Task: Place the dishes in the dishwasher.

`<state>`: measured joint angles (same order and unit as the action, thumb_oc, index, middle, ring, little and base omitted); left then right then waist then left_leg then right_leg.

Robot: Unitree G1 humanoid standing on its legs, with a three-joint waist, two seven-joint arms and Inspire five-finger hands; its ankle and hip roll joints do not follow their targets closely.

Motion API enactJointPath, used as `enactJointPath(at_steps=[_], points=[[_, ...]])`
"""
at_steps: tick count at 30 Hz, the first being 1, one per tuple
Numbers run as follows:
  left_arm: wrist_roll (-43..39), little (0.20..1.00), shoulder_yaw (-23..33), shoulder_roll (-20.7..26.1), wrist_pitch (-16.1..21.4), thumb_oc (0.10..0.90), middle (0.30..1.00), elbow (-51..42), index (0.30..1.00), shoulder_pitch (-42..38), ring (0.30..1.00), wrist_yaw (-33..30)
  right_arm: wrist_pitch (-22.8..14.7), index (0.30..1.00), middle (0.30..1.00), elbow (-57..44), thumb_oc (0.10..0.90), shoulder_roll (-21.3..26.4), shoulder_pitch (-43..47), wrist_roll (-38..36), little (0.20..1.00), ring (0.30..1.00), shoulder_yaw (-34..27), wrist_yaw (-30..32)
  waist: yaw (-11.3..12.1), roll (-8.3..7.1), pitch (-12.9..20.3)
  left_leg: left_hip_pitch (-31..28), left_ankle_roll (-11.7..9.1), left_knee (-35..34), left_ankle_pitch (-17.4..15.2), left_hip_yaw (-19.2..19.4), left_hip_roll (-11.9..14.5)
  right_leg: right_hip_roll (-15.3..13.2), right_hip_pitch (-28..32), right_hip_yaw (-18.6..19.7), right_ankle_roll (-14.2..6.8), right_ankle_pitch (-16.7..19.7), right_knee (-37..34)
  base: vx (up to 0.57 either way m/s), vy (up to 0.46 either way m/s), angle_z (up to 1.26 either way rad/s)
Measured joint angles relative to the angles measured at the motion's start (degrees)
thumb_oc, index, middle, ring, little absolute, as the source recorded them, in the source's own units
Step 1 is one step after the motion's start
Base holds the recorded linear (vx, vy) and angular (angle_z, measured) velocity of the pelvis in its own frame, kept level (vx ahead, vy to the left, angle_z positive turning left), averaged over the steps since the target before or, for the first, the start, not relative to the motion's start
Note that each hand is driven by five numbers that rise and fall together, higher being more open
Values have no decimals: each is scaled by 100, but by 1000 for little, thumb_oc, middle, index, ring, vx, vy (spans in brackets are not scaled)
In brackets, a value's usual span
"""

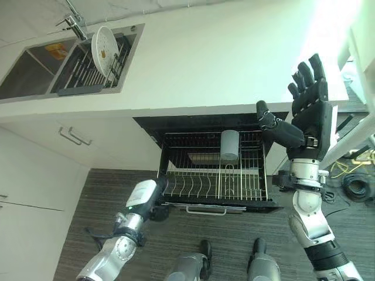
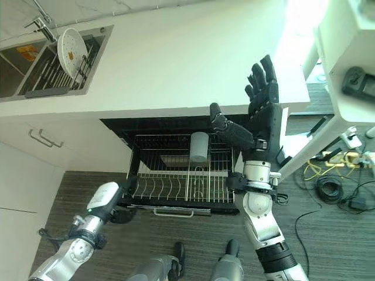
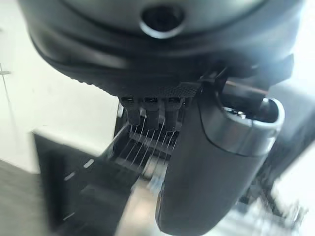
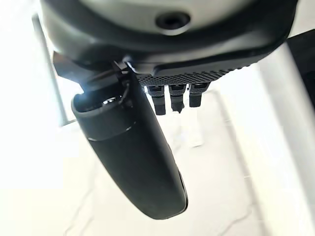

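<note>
Fingers of my right hand (image 1: pixel 309 105) stand straight and spread, thumb jutting out to the side, palm raised above the front edge of the white countertop (image 1: pixel 222 58); they hold nothing. The white plate (image 1: pixel 104 51) sits well apart from them, upright on edge in the dark rack (image 1: pixel 88 73) set in the sink (image 1: pixel 35 70) at the far left of the counter, beside the tap (image 1: pixel 73 23). Below the counter the dishwasher (image 1: pixel 146 126) is open and its wire basket (image 1: pixel 214 175) is drawn out towards me. A pale upright cup (image 1: pixel 229 145) stands in the basket's back half, and rows of tines run along its front. My right hand hangs over the basket's right side, not touching it. My left hand (image 1: pixel 159 211) is low at the basket's front left corner, against the lower edge by the metal handle (image 1: pixel 205 209). From the wrist view the left fingers (image 3: pixel 150 110) reach down onto the wires, open and not curled on anything.
</note>
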<state>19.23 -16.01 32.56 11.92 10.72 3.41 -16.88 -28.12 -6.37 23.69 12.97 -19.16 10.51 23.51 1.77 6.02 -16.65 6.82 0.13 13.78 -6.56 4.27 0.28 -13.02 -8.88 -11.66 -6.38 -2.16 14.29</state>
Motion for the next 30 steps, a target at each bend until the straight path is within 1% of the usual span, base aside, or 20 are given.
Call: enactJointPath(at_steps=[2,3,4,5,6,10,13,16,17,18,19,21,23,24,26,27,28,29,30], points=[[-607,900,137,-79,253,800,900,-53,900,-9,900,6,0,900,900,3,800,-56,-18,-2,900,900,-25,-45,1,-132,72,8,-3,21,1,2,11,11,2,-2,19,14,-3,-34,-48,0],[-1096,900,305,-269,435,800,900,-74,900,-2,900,167,2,900,900,-1,800,-79,-81,-6,900,900,-64,-136,9,-185,105,9,-3,42,-1,-2,15,14,27,-8,26,21,-17,-35,-73,2],[-1800,900,501,-572,593,800,900,-232,900,37,900,373,18,900,900,-2,800,-100,-245,-15,900,900,-134,-309,23,-273,156,16,-4,65,-2,-8,26,22,45,-20,41,35,-28,-35,-93,7],[-2497,900,723,-835,767,800,900,-502,900,138,900,686,84,900,900,-9,800,-126,-470,-80,900,900,-249,-626,30,-356,200,30,-13,97,-17,-35,50,43,89,-61,58,45,-60,-32,-115,11],[-3195,900,915,-982,1029,800,900,-770,900,244,900,977,138,900,900,-13,800,-136,-727,-236,900,900,-360,-981,26,-425,239,27,-18,120,-28,-69,78,50,160,-127,85,63,-132,-15,-80,9],[-4391,900,1270,-1068,1310,800,900,-1338,900,168,900,1572,279,900,900,-18,800,-139,-1120,-459,900,900,-669,-1751,-17,-556,313,69,-25,162,-38,-65,123,96,154,-137,101,85,-157,-10,-78,0],[-4760,900,1583,-1049,1483,800,900,-1816,900,-9,900,1874,317,900,900,-19,800,-133,-1312,-604,900,900,-990,-1979,-109,-659,373,95,-37,205,-54,-54,168,159,142,-128,96,115,-193,-13,-58,-5],[-4829,900,1781,-1035,1701,800,900,-2106,900,-107,900,2008,364,900,900,-19,800,-134,-1309,-850,900,900,-1218,-2024,-245,-663,381,5,-37,177,-62,69,176,186,137,25,83,142,-216,-8,-47,-23],[-4822,900,1795,-1029,1713,800,900,-2163,900,-178,900,2013,396,900,900,-19,800,-134,-1314,-918,900,900,-1251,-2099,-397,-656,386,-19,-39,174,-87,143,200,201,124,47,85,151,-227,9,-82,-46],[-4814,900,1794,-1025,1695,800,900,-2157,900,-284,900,2005,456,900,900,-19,800,-134,-1318,-918,900,900,-1249,-2249,-502,-665,410,-28,-51,176,-105,240,241,255,49,188,102,177,-244,14,-87,-58],[-4805,900,1756,-1021,1685,800,900,-2124,900,-356,900,2004,502,900,900,-18,800,-134,-1335,-916,900,900,-1238,-2362,-548,-670,476,-17,-63,174,-115,343,276,296,-26,319,120,213,-242,15,-58,-48],[-4667,900,1665,-1017,1684,800,900,-2020,900,-460,900,1992,504,900,900,-7,800,-134,-1359,-916,900,900,-1243,-2395,-712,-663,497,-52,-65,156,-115,402,301,336,-42,365,126,227,-239,10,-26,-26],[-4450,900,1602,-1015,1667,800,900,-1854,900,-503,900,1976,535,900,900,4,800,-134,-1373,-918,900,900,-1243,-2446,-734,-642,514,-126,-79,109,-123,502,332,365,-50,449,135,234,-239,4,-14,-26],[-4344,900,1579,-1015,1643,800,900,-1784,900,-503,900,1975,546,900,900,5,800,-134,-1396,-918,900,900,-1246,-2455,-801,-626,523,-143,-80,96,-123,519,338,376,-53,467,135,234,-240,1,-8,-18],[-4299,900,1538,-1015,1537,800,900,-1669,900,-502,900,1971,603,900,900,5,800,-134,-1522,-921,900,900,-1259,-2485,-825,-595,546,-198,-97,72,-135,593,364,412,-56,537,140,233,-239,-8,2,-18],[-4089,900,1517,-1015,1416,800,900,-1558,900,-471,900,1952,771,900,900,47,800,-134,-1634,-1029,900,900,-1257,-2500,-822,-509,747,-200,-101,44,-142,645,371,426,-83,633,144,236,-245,90,-118,-13],[-4099,900,1512,-1019,1417,800,900,-1547,900,-468,900,1965,788,900,900,51,800,-134,-1627,-1069,900,900,-1242,-2552,-787,-511,745,-198,-106,46,-145,622,373,439,-76,623,141,234,-242,164,-193,-5],[-4257,900,1426,-1021,1426,800,900,-1381,900,-551,900,2033,934,900,900,206,800,-115,-1544,-1781,900,900,-1234,-3023,-735,-498,742,-187,-157,157,-214,527,406,503,-11,616,151,243,-260,247,-271,7],[-4337,900,1294,-1031,1375,800,900,-1175,900,-617,900,2044,1046,900,900,460,800,-82,-1422,-2189,900,900,-1131,-3289,-681,-498,742,-179,-192,306,-293,444,465,574,126,523,172,231,-306,267,-232,21]])
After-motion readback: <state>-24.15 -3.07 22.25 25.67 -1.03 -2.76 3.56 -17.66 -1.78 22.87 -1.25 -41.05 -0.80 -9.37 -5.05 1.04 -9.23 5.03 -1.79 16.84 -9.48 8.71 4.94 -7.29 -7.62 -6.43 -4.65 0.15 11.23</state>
